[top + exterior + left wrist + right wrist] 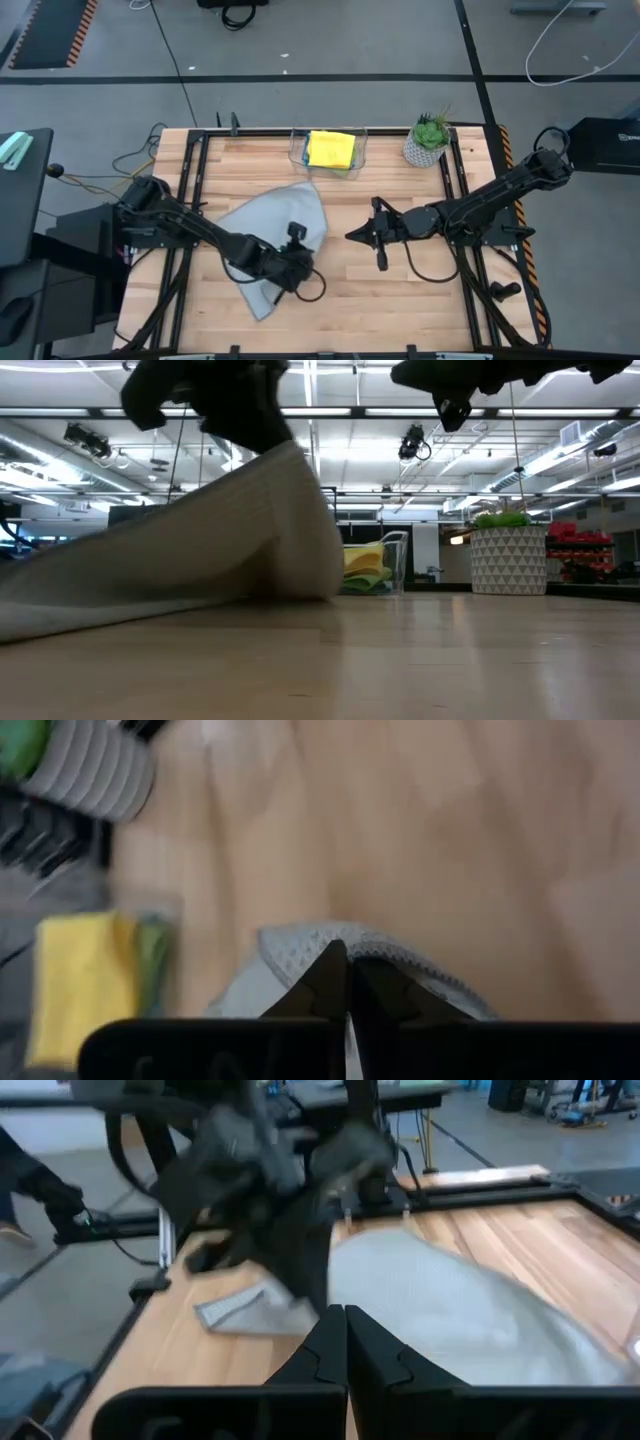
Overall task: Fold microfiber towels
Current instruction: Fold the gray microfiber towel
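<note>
A grey microfiber towel lies left of the table's middle, with one part raised into a peak. My left gripper is shut on that raised part. My right gripper hangs shut above bare wood right of the towel, its fingers pointing at the towel and touching nothing. A folded yellow towel lies in a clear bin at the far edge, on top of a green one. My left gripper pinches the grey towel near its hemmed edge between its two fingers, slanting down from above. One layer or several, I cannot tell. The held part is lifted clear and the cloth slopes away from it, its lower part lying on the table.
A potted plant in a white patterned pot stands at the far right, beside the bin. Bare wood spreads along the near edge and right of the grey towel. Black frame rails run along the table's sides.
</note>
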Motion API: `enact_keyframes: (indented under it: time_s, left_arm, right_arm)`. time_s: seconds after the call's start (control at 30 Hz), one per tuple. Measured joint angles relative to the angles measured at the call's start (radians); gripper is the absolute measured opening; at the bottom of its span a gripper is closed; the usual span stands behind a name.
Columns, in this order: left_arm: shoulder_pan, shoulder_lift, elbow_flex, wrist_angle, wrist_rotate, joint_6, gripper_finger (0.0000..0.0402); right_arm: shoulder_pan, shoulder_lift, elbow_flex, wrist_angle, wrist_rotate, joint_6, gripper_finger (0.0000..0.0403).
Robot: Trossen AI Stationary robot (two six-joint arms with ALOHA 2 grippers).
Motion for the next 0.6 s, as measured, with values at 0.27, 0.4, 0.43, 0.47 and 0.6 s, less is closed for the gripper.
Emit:
enact_keyframes:
  time_s: [0.27,0.4,0.43,0.47,0.6]
  left_arm:
    - [-0.005,0.140,-0.003,0.338,0.105,0.021,0.0022]
    - [-0.011,0.193,0.004,0.443,0.197,-0.026,0.0061]
    - [-0.014,0.197,0.013,0.446,0.228,-0.043,0.0074]
    - [-0.019,0.198,0.019,0.444,0.250,-0.068,0.0087]
    - [-0.073,0.152,0.026,0.420,0.267,-0.136,0.0146]
  right_arm:
    - [0.038,-0.081,0.001,-0.071,0.009,0.010,0.0003]
    - [0.066,-0.089,0.001,-0.094,0.009,0.013,0.0003]
    - [0.070,-0.088,0.001,-0.100,0.009,0.018,0.0004]
    - [0.074,-0.088,0.001,-0.104,0.009,0.025,0.0005]
    - [0.076,-0.088,0.001,-0.138,0.009,0.050,0.0004]
